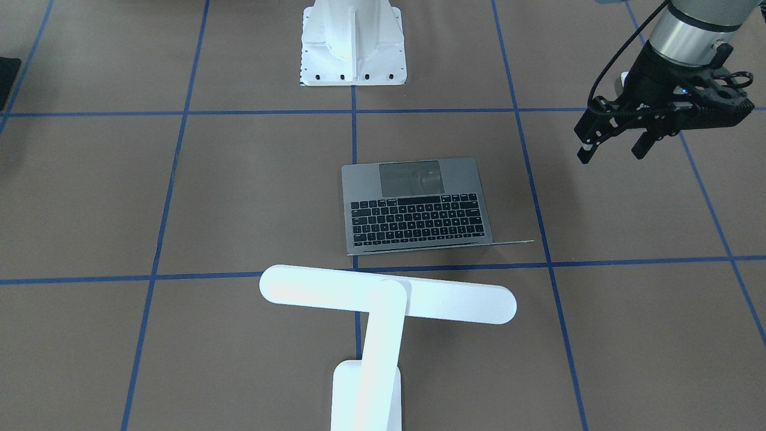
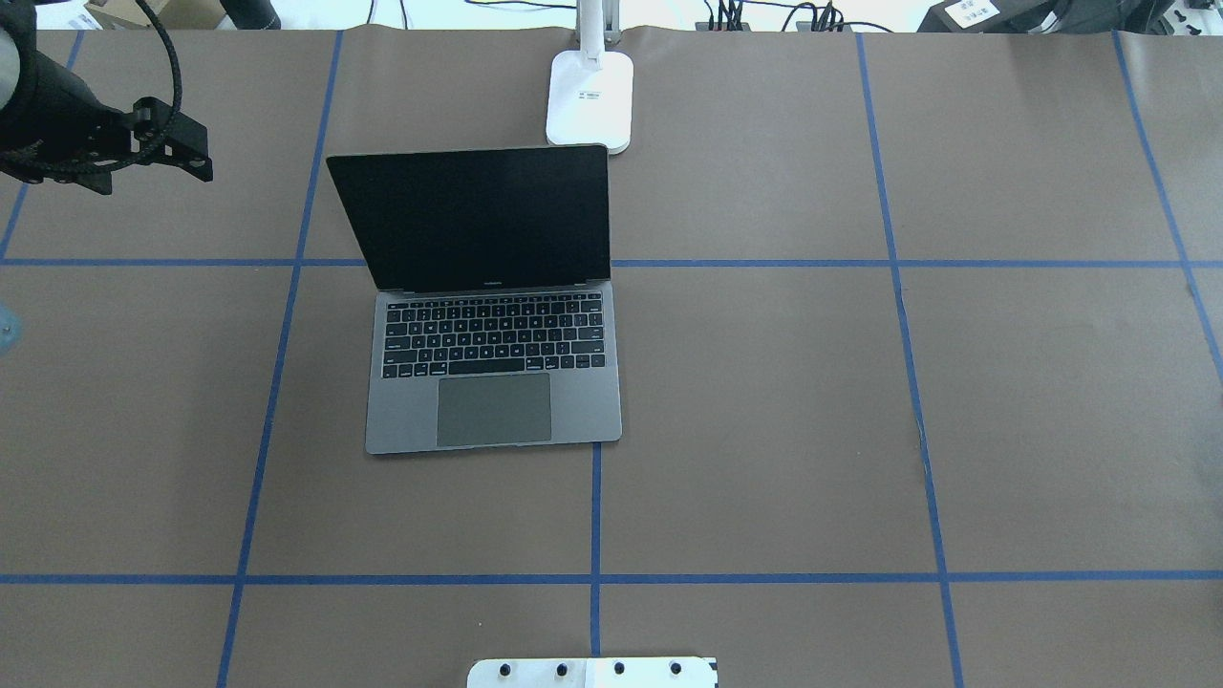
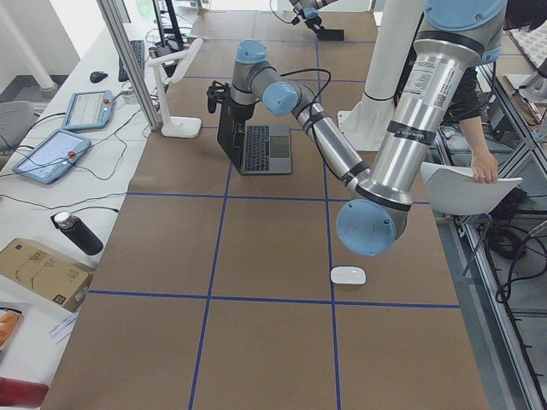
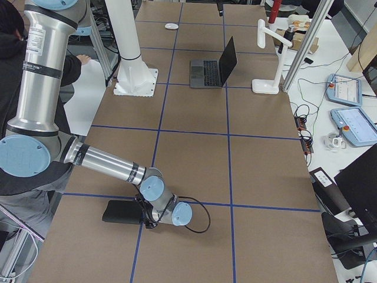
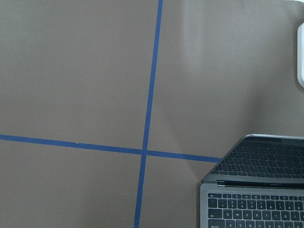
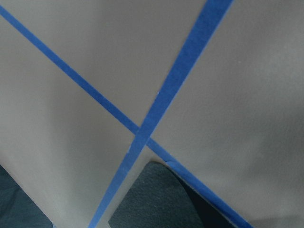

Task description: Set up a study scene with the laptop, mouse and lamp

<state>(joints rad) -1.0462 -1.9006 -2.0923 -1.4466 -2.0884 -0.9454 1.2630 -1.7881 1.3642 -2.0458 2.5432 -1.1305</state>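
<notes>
Two claws sit far apart along the table (image 2: 764,430). The left claw (image 1: 613,148) hangs in the air with its fingers (image 1: 585,151) spread wide and nothing between them. It is off to the robot's left of the laptop (image 2: 497,382) and not touching it. The right claw (image 4: 143,213) is low over a black mat (image 4: 118,211) at the table's right end, well away from everything else. It shows only small in the side view, and its wrist camera sees just the mat's edge and crossing blue tape lines (image 6: 142,133), so whether it is open or closed cannot be told. The laptop sits near the table's middle, open, with its dark screen raised and its keyboard and trackpad toward the robot. The lamp (image 1: 386,299) stands just behind the laptop on the side away from the robot. Its base (image 2: 590,100) is close to the top edge of the screen, and its long bar head is up above the base. The mouse (image 3: 348,275) lies alone on the brown table toward the left end, well apart from the laptop and lamp. The white pedestal (image 1: 353,45) stands on the robot's side of the laptop.
</notes>
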